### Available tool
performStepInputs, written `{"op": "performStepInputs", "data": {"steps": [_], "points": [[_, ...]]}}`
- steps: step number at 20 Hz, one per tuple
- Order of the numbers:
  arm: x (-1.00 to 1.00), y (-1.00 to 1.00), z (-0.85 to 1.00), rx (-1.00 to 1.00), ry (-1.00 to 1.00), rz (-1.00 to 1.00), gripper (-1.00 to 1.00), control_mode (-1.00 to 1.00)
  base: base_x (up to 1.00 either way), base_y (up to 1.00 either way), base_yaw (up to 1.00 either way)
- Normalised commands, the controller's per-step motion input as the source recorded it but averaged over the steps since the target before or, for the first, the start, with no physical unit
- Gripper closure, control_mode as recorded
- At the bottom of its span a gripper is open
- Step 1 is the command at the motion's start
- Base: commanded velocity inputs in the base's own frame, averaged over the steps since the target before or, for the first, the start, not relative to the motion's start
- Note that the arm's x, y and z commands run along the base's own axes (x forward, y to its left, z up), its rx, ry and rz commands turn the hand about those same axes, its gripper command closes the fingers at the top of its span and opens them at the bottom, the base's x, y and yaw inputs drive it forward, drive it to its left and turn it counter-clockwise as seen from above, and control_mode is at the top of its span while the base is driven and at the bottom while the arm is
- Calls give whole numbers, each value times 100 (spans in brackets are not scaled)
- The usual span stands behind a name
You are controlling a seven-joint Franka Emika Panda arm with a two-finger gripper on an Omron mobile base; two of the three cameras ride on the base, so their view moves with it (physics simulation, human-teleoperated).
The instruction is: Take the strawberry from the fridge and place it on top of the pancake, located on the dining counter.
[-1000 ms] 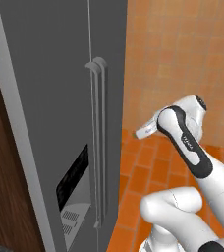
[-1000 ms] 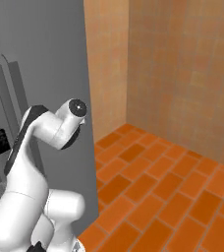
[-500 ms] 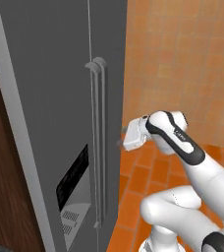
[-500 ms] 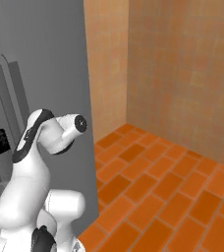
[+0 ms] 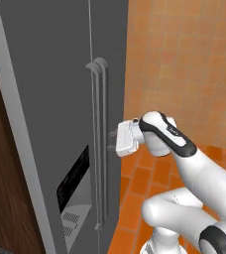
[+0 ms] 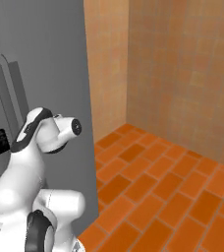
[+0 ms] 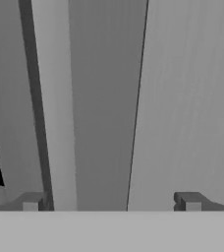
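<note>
The tall grey fridge (image 5: 50,99) stands shut, its two long vertical handles (image 5: 101,144) meeting at the door seam. My gripper (image 5: 112,140) reaches in from the right at mid-handle height, close to the right-hand handle. In the hand view that handle (image 7: 101,103) runs upright between my two fingertips (image 7: 31,201), which stand wide apart, so the gripper (image 7: 111,202) is open around it without touching. The black dispenser panel (image 5: 73,177) sits on the left door below my hand. The strawberry, the pancake and the dining counter are out of view.
A dark wood cabinet (image 5: 6,198) flanks the fridge on the left. To the right are an orange tiled wall (image 6: 182,74) and a brick-red floor (image 6: 158,197) with free room. My white arm (image 6: 40,147) rises in front of the fridge's right door.
The arm has swung down and left toward the fridge. The gripper has come from well right of the doors up to the right-hand handle, staying open.
</note>
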Motion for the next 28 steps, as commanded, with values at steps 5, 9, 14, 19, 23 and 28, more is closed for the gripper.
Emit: {"op": "performStepInputs", "data": {"steps": [5, 9, 14, 19, 23, 28], "points": [[26, 37, -15, 0, -3, 2, -100, -100, 0, 0, 0], [16, 41, -14, 0, -1, 0, -100, -100, 0, 0, 0], [-5, 22, -6, 0, 0, 0, 100, -100, 0, 0, 0], [-31, -39, 1, 3, 0, 0, 100, -100, 0, 0, 0], [-63, -98, 13, 12, 0, 0, 100, -100, 0, 0, 0], [-16, -100, 31, 14, 5, 0, 100, -100, 0, 0, 0]]}}
